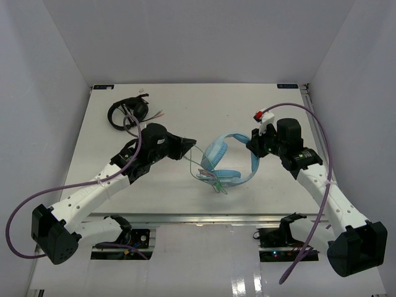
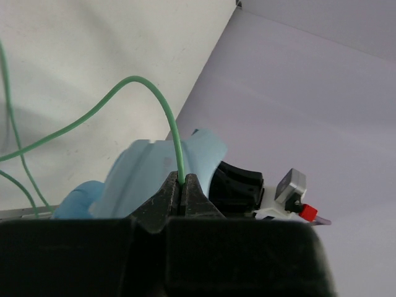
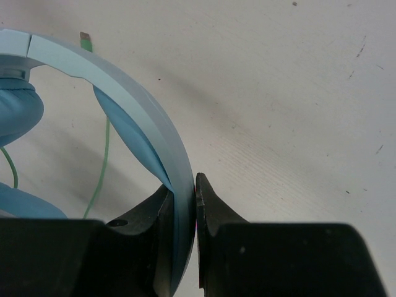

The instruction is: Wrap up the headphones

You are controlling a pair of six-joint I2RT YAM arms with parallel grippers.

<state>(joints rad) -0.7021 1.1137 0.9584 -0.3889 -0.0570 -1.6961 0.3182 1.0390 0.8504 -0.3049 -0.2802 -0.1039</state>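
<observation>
The light blue headphones [image 1: 216,154] sit near the middle of the white worktop [image 1: 185,111], between the two arms, and a pair of black headphones [image 1: 127,114] lies well apart at the far left corner. The right gripper [image 3: 195,185] is clenched on the headband [image 3: 142,111]. The left gripper [image 2: 184,182] pinches the thin green cable [image 2: 148,86], which arches up from its fingertips.

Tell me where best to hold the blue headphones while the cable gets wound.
By the headband, from the right, as the right gripper does: the thin flat band fits its jaws and leaves the ear cups free.
</observation>
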